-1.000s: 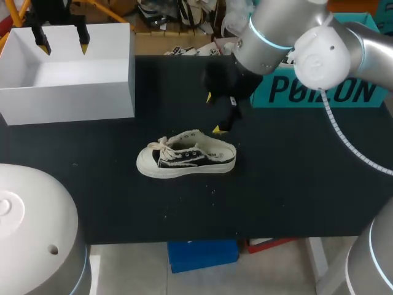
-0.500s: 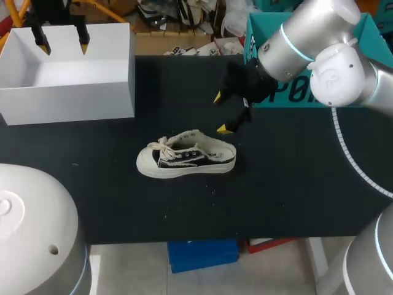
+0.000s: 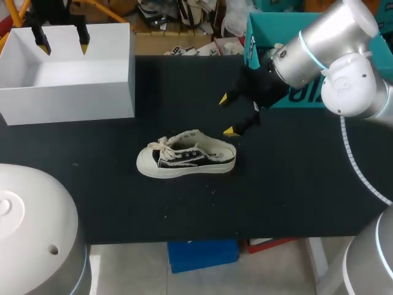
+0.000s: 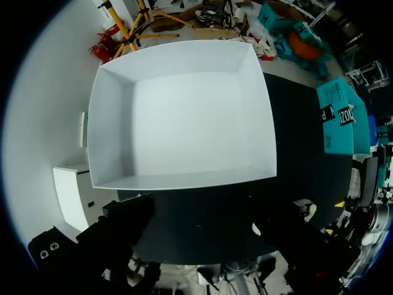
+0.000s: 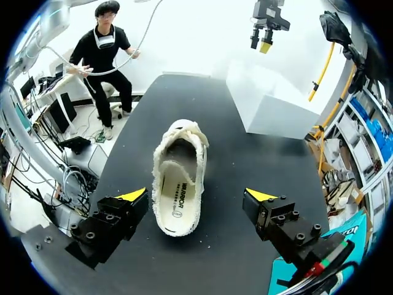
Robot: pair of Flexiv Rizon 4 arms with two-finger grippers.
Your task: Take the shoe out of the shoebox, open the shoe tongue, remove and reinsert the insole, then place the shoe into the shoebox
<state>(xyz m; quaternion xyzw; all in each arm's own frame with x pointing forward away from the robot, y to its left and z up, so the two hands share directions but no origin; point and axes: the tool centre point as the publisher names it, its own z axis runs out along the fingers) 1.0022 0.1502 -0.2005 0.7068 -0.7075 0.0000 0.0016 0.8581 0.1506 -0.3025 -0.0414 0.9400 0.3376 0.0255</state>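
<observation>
1. While the shoe point(image 3: 186, 155) sits upright on its sole near the middle of the table point(image 3: 295, 184), toe toward the robot's left, it is well apart from the box point(image 3: 73, 101).
2. Box is white and open-topped, at the table's far left corner.
3. Right claw point(image 3: 226, 115) hangs near the shoe's heel end, on its far side. Its fingers are spread wide, gripping nothing and not touching the shoe.
4. Right wrist view: shoe point(image 5: 179, 178) lies under and ahead of the right claw point(image 5: 198, 195), heel nearest and toe pointing away. Insole point(image 5: 175, 203) shows inside, lying flat in the shoe.
5. Laces point(image 3: 161, 142) are bunched at the toe end.
6. Left claw point(image 3: 62, 45) hangs over the box, fingers apart, nothing held. The right wrist view also shows it point(image 5: 263, 38) above the box point(image 5: 270, 104).
7. Left wrist view: box point(image 4: 110, 135) lies directly under the left claw, its white inside facing up.
8. Teal box point(image 3: 261, 27) is at the far right, partly behind the right arm.
</observation>
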